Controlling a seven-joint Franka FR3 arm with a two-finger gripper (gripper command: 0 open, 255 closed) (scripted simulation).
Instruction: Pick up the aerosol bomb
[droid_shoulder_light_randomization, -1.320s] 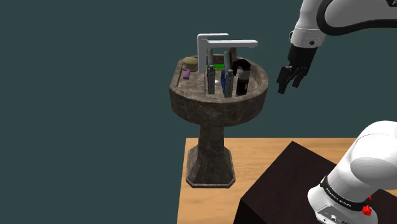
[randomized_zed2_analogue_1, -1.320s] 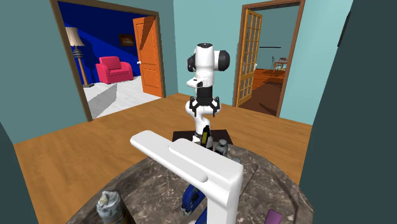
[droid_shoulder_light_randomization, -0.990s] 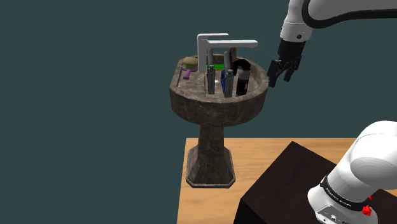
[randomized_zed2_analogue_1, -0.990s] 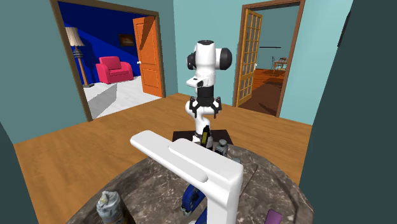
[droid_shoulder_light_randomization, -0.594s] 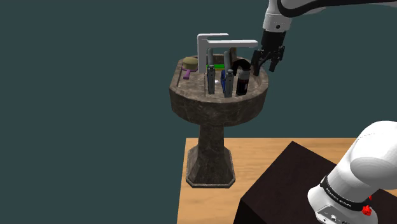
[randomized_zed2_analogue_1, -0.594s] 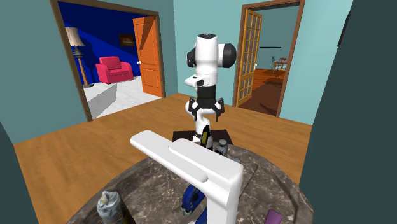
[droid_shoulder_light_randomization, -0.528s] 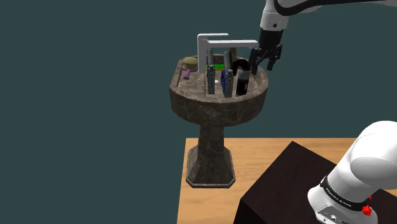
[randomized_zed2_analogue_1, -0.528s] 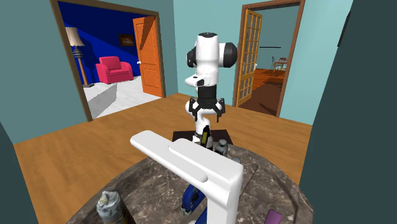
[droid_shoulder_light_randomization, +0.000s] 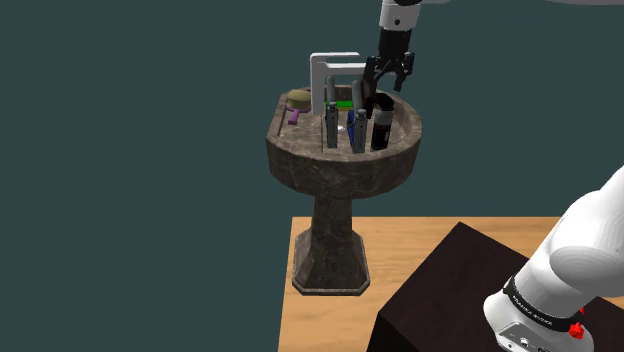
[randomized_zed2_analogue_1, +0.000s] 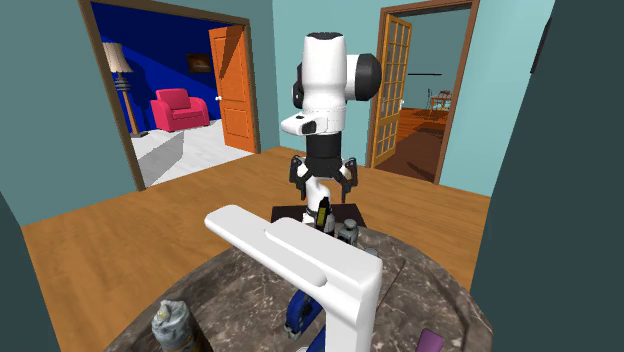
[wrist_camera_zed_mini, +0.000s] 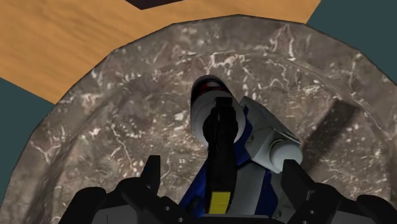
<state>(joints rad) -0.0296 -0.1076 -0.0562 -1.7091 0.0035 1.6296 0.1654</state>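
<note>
1. Rim of the dark stone pedestal sink (droid_shoulder_light_randomization: 340, 165) rings a crowded basin. The white faucet (droid_shoulder_light_randomization: 335, 68) rises at its back edge, and its spout runs just beside the gripper (droid_shoulder_light_randomization: 385, 88).
2. Both black fingers stand well apart, grasping nothing. From the wrist they flank the cluster below without touching it.
3. The aerosol can (droid_shoulder_light_randomization: 380, 125), black with a pale band under a dark cap, stands upright in the basin toward the shoulder view's right, directly under the gripper.
4. A blue bottle (droid_shoulder_light_randomization: 354, 128) stands just beside the can, leaving little room on that side. Toward the rim, bare stone shows.
5. The basin wall hides the can's lower part.
6. From the wrist, a thin black strip with a yellow patch (wrist_camera_zed_mini: 219, 198) crosses the can's round top (wrist_camera_zed_mini: 207, 91); I cannot tell what it belongs to.
7. The shoulder view's top edge cuts off the arm above the wrist.
</note>
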